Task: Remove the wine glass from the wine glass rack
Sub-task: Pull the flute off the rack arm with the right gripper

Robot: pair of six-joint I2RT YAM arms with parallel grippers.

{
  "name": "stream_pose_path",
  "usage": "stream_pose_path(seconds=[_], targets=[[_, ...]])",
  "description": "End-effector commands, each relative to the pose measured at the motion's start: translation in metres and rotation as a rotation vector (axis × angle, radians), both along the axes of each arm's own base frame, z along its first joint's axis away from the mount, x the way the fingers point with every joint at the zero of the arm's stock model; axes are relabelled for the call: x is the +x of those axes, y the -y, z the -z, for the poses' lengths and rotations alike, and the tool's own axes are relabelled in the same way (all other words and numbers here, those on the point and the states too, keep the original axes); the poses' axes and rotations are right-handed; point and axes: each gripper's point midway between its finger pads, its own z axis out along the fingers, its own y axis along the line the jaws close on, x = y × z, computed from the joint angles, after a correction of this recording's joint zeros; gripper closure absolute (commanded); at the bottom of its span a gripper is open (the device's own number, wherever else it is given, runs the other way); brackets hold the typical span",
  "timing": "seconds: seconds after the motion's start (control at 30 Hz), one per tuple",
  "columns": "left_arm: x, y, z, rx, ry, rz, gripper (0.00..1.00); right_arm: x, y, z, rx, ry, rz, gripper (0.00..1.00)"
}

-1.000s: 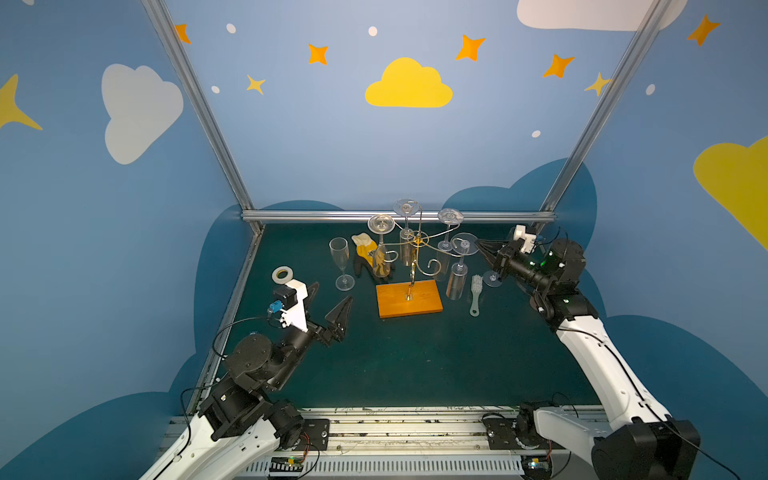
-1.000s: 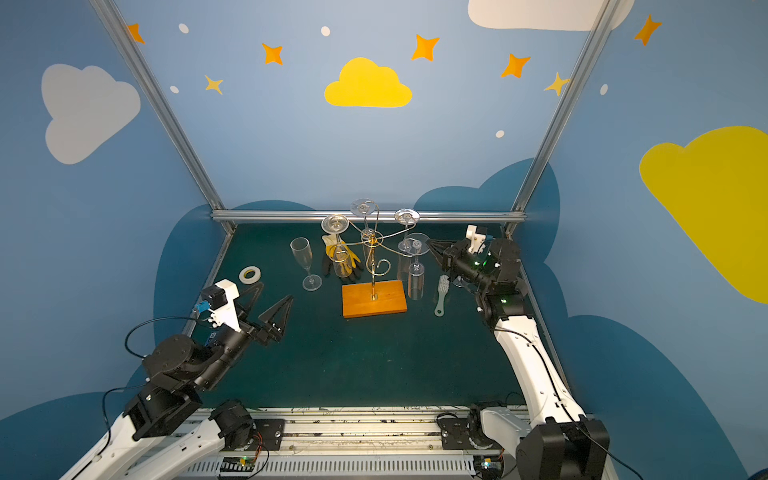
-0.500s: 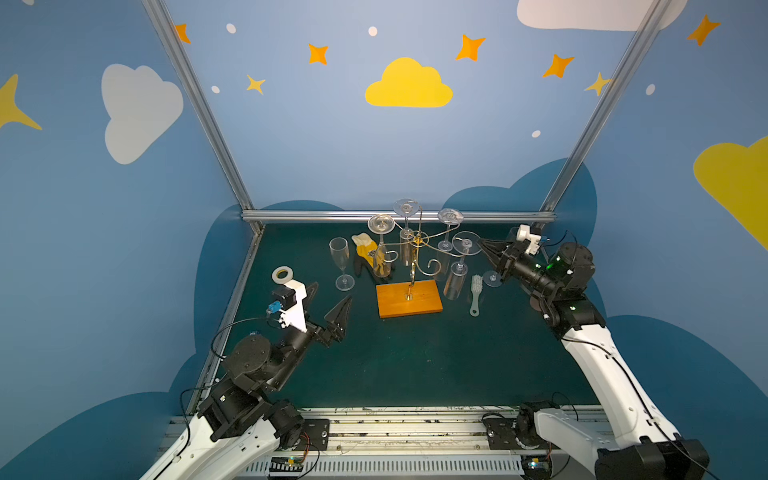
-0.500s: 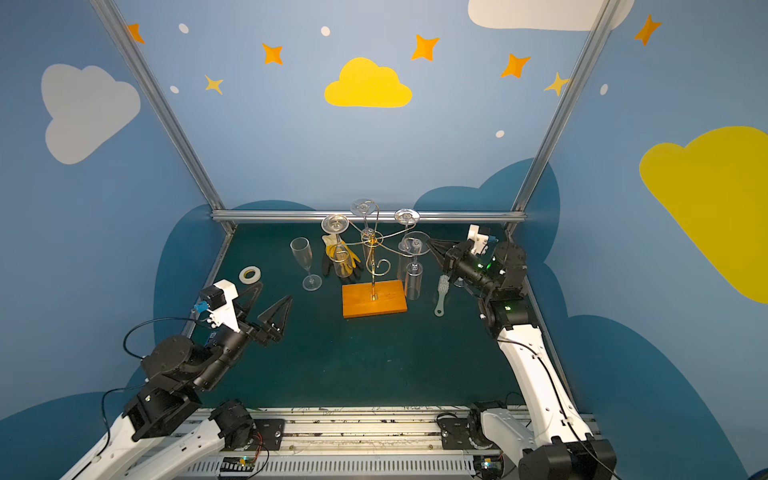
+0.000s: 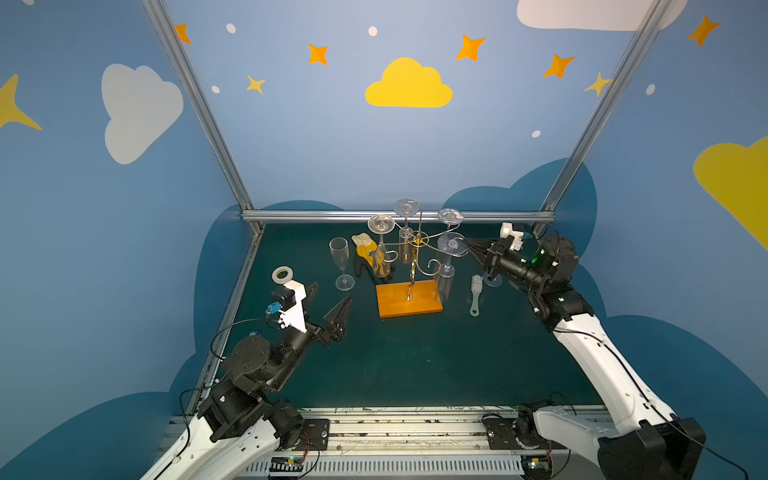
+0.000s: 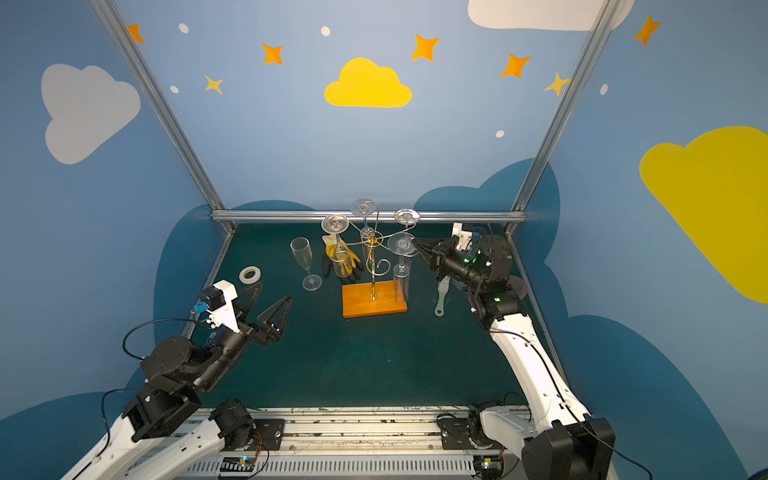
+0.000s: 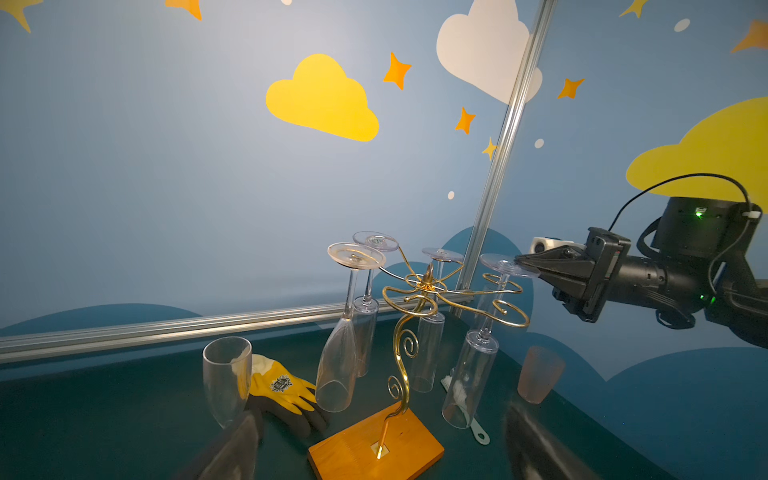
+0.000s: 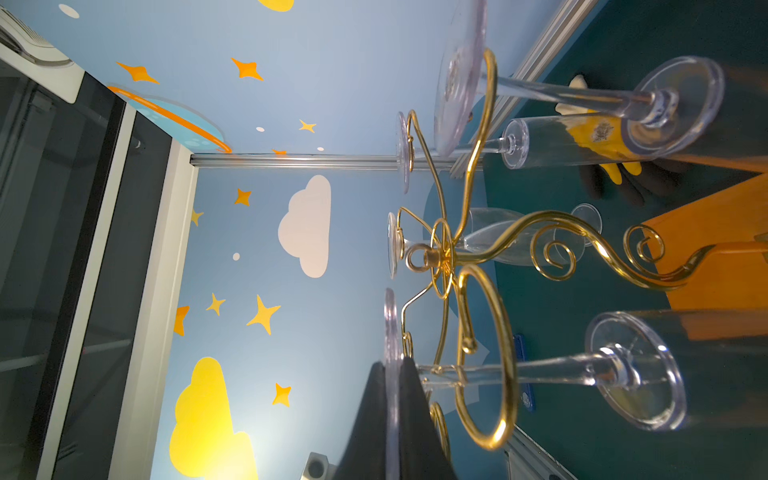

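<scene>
The wine glass rack [image 5: 409, 305] [image 6: 374, 301] is a gold wire stand on an orange wooden base at the middle back. Clear wine glasses hang upside down from its arms. My right gripper [image 5: 467, 242] [image 6: 415, 241] [image 8: 390, 365] is shut on the flat foot of the right-hand wine glass [image 5: 452, 243] [image 6: 401, 244] [image 7: 505, 264]. That foot stands edge-on between both fingers in the right wrist view, and the stem [image 8: 540, 368] still lies in the gold loop. My left gripper [image 5: 330, 293] [image 6: 274, 291] is open and empty, low at the left, well short of the rack.
An upright flute [image 5: 340, 262] and a yellow-and-black glove [image 5: 365, 251] lie left of the rack. A tape roll [image 5: 282, 274] sits near the left wall. A small brush [image 5: 476, 295] and a frosted cup [image 7: 540, 374] are right of the rack, below my right arm.
My right arm's wrist has moved left toward the rack while its gripper stays shut at the glass foot. The left arm has not moved.
</scene>
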Motion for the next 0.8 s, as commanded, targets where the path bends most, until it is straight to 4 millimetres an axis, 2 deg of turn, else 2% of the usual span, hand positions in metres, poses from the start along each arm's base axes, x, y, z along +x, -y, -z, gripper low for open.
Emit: stream_pose_path(seconds=[0.0, 0.17, 0.5, 0.77], targets=[[-0.001, -0.006, -0.002, -0.016, 0.010, -0.021, 0.09, 0.005, -0.003, -0.028, 0.023, 0.059, 0.003, 1.00], [-0.003, -0.010, -0.004, -0.019, 0.014, -0.030, 0.09, 0.020, 0.000, -0.027, 0.033, 0.022, 0.043, 1.00], [-0.009, -0.020, -0.005, -0.034, 0.024, -0.048, 0.09, 0.049, 0.026, -0.019, 0.047, -0.029, 0.143, 1.00], [-0.009, -0.020, -0.005, -0.026, 0.023, -0.053, 0.09, 0.053, 0.045, -0.012, 0.045, -0.047, 0.192, 1.00]])
